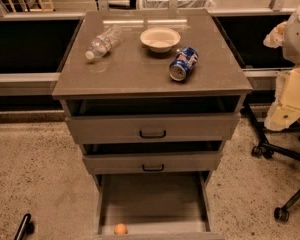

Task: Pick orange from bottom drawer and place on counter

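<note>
The orange [120, 229] lies on the floor of the open bottom drawer [152, 199], near its front wall and left of centre. The counter [140, 69] is the grey-brown top of the three-drawer cabinet. My gripper [281, 115] hangs at the end of the cream-white arm at the right edge of the view. It is to the right of the cabinet, higher than the counter, far above and to the right of the orange. It holds nothing that I can see.
On the counter lie a clear plastic bottle [103, 43], a white bowl [160, 38] and a blue soda can [183, 63] on its side. The top drawer [152, 128] and the middle drawer [152, 162] stand slightly pulled out. Chair legs with castors [270, 151] stand on the right.
</note>
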Robot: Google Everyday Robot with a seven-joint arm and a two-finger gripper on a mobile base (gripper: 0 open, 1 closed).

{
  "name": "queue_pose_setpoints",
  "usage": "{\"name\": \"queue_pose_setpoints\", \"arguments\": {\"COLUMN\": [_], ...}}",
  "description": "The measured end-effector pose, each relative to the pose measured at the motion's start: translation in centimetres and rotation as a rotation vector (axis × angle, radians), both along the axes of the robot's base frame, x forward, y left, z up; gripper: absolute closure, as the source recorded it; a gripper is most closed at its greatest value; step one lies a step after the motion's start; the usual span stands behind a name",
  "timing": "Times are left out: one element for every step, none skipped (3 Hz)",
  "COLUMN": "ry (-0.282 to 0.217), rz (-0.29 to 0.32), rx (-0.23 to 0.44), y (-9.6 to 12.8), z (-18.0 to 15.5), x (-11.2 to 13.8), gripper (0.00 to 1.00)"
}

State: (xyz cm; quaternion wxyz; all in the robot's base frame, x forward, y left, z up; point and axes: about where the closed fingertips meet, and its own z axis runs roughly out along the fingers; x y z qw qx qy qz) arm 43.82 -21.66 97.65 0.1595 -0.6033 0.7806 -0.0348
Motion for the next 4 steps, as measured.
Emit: {"name": "queue_pose_setpoints", "arguments": {"ry": [0.000,0.061,0.119,0.227], "rz": [0.000,0.043,0.166,0.272], "rx": [0.000,0.057,0.238,0.375], "y": [0.0,1.7,7.1,11.6], "z": [0.0,-4.5,-12.2,-20.4], "x": [0.0,-0.4,-2.1,-4.7], "gripper": [0.00,0.00,0.00,0.00]}}
